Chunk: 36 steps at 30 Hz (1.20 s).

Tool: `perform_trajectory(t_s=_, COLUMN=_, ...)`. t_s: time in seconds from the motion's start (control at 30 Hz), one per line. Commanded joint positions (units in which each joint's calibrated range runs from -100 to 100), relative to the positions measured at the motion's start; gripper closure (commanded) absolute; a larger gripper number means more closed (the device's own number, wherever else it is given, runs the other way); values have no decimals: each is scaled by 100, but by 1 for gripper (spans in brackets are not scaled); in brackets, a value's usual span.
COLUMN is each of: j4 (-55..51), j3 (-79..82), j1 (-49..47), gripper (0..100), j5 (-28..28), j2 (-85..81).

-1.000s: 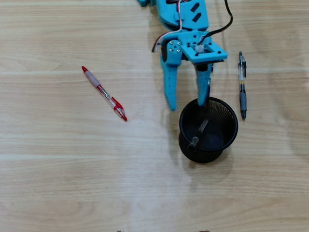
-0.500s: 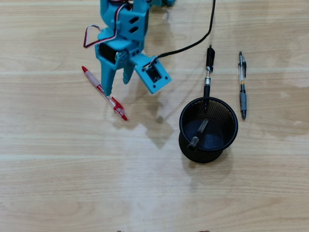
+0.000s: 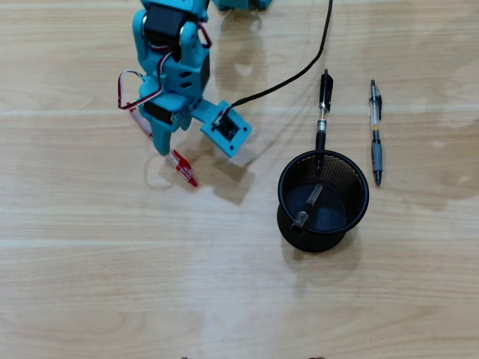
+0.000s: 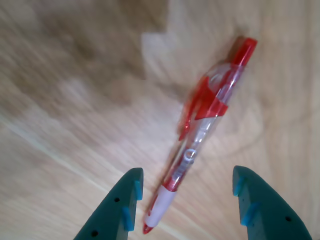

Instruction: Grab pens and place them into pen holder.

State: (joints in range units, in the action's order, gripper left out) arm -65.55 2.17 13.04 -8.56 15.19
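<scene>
Broadly, a pale wooden table (image 3: 90, 284) fills the overhead view, and the blue arm (image 3: 176, 67) reaches down from the top edge toward the left half of it. Right of centre stands the pen holder (image 3: 358, 203), a round black mesh cup, upright, with one pen (image 3: 308, 205) lying slanted inside it, its dark end toward the lower left of the cup. A second black-ended pen (image 3: 322, 112) lies on the table just above the cup, its lower tip at the cup's rim. The grey-sleeved pen (image 3: 375, 140) lies just right of the cup, lengthwise, apart from it. A black cable (image 3: 299, 71) runs from the top edge to the arm's wrist.

The gripper (image 4: 187, 205) sits over the red and clear pen (image 4: 202, 135); from above, both the pen's ends show past the arm. In the wrist view the jaws stand apart, one finger (image 4: 120, 205) on each side of the pen's white-sleeved tip, neither touching it. The pen lies flat on the wood, slanted, its red cap toward the upper right of that view.
</scene>
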Motion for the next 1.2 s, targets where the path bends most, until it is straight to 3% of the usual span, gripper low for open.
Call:
perform_trajectory(t_s=0.0, j4=-33, j3=-466, j1=212, gripper=79, j5=24, j2=154)
perform_trajectory(t_s=0.53, j4=-42, j3=-701, j1=438, gripper=80, j5=-295, j2=1101)
perform_trajectory(t_s=0.6, j4=-42, j3=-719, j1=438, gripper=84, j5=-300, j2=1160)
perform_trajectory(t_s=0.7, j4=1, j3=-765, j1=478, gripper=99, j5=-305, j2=1194)
perform_trajectory(t_s=1.0, j4=-154, j3=-738, j1=623, gripper=98, j5=-828, j2=1101)
perform_trajectory(t_s=1.17, j4=-643, j3=-1480, j1=623, gripper=98, j5=-885, j2=560)
